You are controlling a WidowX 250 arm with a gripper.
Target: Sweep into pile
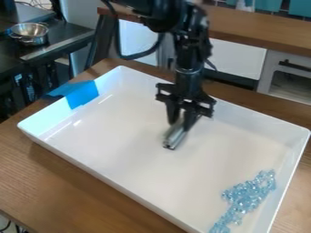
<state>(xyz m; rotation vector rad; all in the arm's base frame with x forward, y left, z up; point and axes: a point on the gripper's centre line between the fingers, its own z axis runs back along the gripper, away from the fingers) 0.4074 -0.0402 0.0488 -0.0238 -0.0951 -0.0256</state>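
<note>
Light-blue, glassy beads [246, 198] lay camera-side and right of the black two-finger pincer [181, 123], in the white rectangular plastic tray [115, 127]. Pincer gripped silver-grey bar-like tool [175, 137] up top. Beads: likely light, hard, rolly; push outer edges, don't pinch.

We see a smooth, glossy white tray [121, 132], apparently plastic, on a satiny wood table [109, 200]. Toward four o'clock in it, the pale blue beads [246, 195] look glassy and shiny. At its ten o'clock, we find smooth blue tape [79, 94]; beyond, toward eleven, a polished metal bowl [30, 31].
</note>
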